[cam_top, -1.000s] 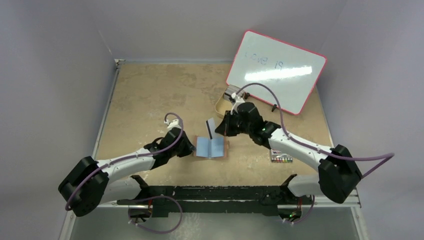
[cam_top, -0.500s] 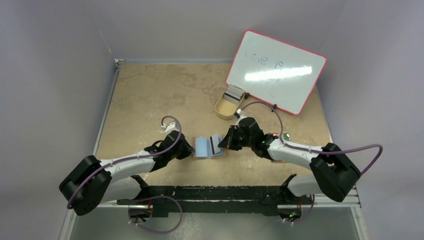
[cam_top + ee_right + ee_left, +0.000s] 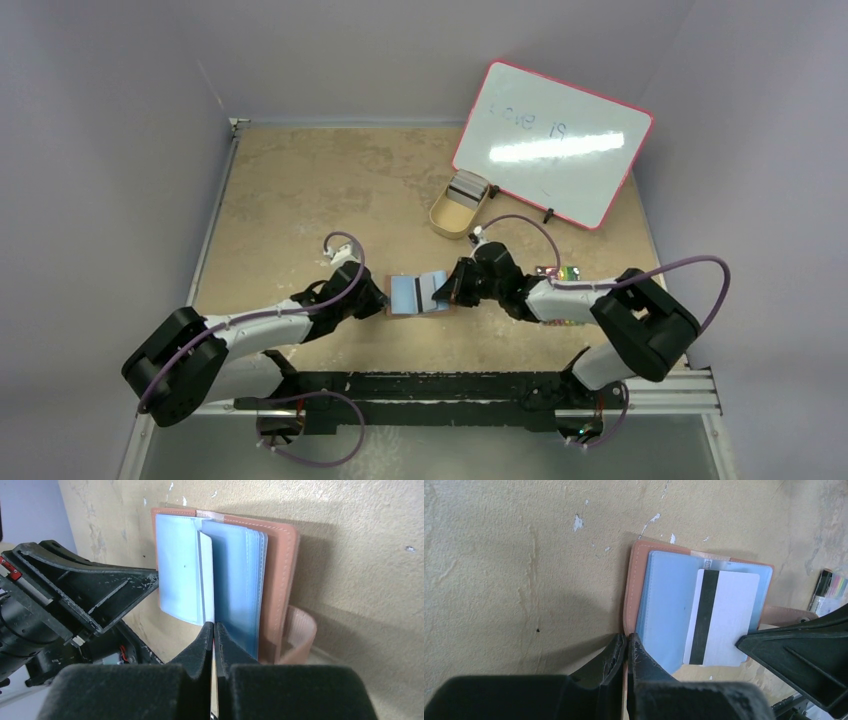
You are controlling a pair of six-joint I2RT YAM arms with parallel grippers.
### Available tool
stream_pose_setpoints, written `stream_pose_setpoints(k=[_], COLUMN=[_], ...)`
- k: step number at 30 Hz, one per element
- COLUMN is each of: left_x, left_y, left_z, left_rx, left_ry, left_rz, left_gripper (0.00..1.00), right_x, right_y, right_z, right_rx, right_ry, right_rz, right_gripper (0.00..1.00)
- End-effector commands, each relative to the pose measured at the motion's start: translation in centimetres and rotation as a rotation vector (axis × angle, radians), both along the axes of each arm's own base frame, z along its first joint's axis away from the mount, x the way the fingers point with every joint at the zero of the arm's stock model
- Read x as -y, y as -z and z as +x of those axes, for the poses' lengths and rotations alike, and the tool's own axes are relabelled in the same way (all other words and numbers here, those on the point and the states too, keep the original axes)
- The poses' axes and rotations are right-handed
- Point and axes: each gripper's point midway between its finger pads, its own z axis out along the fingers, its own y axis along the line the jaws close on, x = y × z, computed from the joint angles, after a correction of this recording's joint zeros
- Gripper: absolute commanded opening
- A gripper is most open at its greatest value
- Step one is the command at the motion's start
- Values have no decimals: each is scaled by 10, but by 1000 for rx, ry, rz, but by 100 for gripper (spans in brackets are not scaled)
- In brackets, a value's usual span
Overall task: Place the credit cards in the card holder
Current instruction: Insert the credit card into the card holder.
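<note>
So, the card holder [image 3: 418,296] lies open on the table [image 3: 300,190]. The left gripper [image 3: 626,647] is pinched on its leather edge, and the right gripper [image 3: 214,630] is clamped on a credit card [image 3: 720,616] over the blue sleeves [image 3: 235,580]. The left wrist cam shows the card's dark stripe; the right wrist cam only gets its thin edge.

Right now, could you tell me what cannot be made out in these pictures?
- Right wrist: the credit card shows edge-on in the right gripper; its faces are hidden.
- Left wrist: the card's lower right corner sits behind that gripper's finger; the marker pack is cut by the right edge.
- Top: whiteboard writing blurred; tray contents too small.
</note>
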Motion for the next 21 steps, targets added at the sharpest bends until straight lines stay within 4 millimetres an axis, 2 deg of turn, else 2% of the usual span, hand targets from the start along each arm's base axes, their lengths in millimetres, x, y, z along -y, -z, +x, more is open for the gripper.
stream_pose_setpoints(k=[1, 21], left_x=[7, 11], left_y=[-7, -9], left_z=[4, 3], left_rx=[27, 28], left_ry=[-10, 1], left_rz=[-49, -71], left_gripper=[0, 0], right_x=[-12, -25], right_y=[-6, 13], right_z=[3, -3], right_rx=[14, -42], right_ry=[-17, -48], right_rz=[68, 62], right_gripper=[0, 1])
